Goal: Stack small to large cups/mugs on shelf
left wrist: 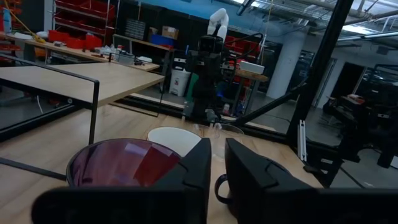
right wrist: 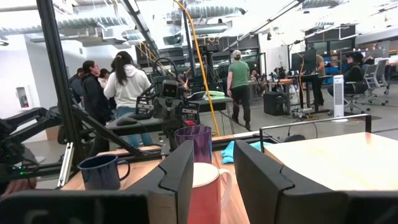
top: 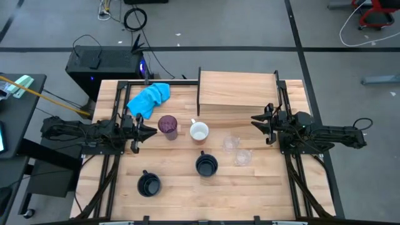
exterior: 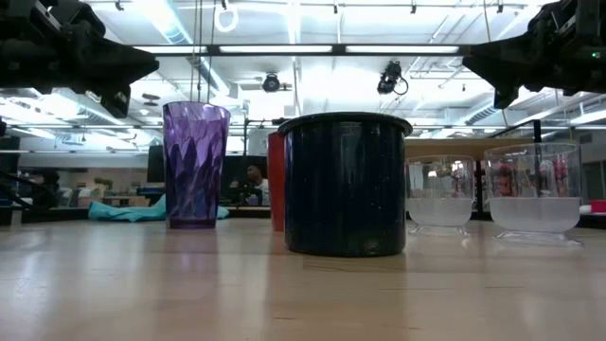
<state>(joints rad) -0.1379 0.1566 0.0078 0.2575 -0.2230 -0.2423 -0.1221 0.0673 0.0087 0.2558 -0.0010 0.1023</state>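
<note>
A purple tumbler (top: 167, 125) stands upright just ahead of my left gripper (top: 154, 132), which hovers at the table's left with a narrow gap between its fingers and nothing in it. A white-inside orange mug (top: 199, 131), two clear cups (top: 231, 144) (top: 242, 157) and two black mugs (top: 206, 165) (top: 149, 184) stand on the tabletop. The pale wood shelf (top: 237, 92) is at the far middle. My right gripper (top: 253, 120) hovers at the table's right near the shelf's front corner, open and empty. Both grippers point level toward the table's middle.
A bright blue cloth (top: 150, 98) lies crumpled at the far left, beside the shelf's dark upright edge (top: 199, 90). Black frame rails run along the table's left and right sides. People stand in the room beyond the table (right wrist: 127, 84). Bare planks lie along the near right.
</note>
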